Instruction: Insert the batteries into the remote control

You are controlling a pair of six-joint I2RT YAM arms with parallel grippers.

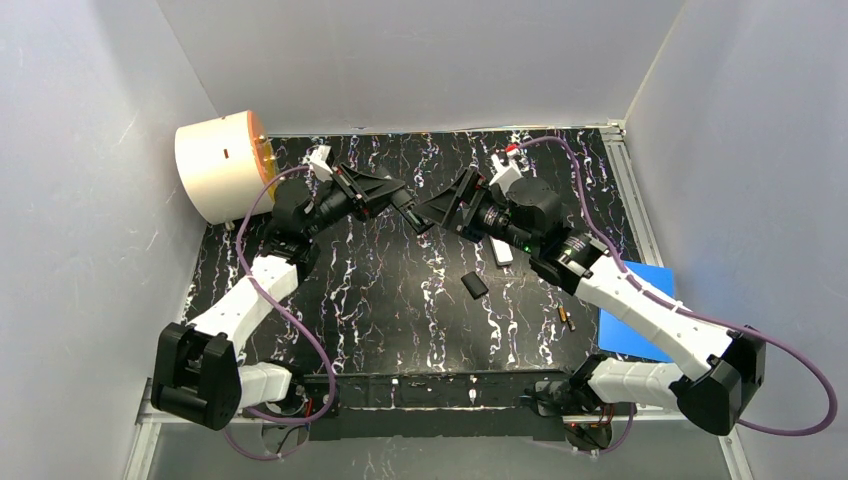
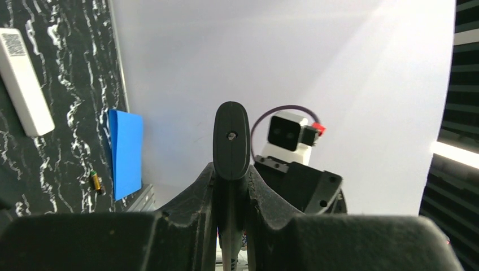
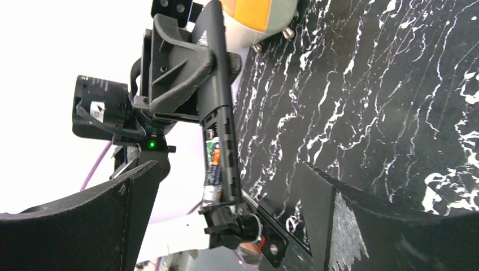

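Mid-air, left pincer (image 1: pixel 395 203) opposite right pincer (image 1: pixel 433 212)

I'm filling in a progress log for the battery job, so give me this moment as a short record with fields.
left gripper: shut on the black remote, held above the table
right gripper: open, beside the remote's free end
compartment: open, at least one battery inside
loose battery: on the table beside the blue sheet
white remote: lying on the table
small black piece: on the table, likely the cover
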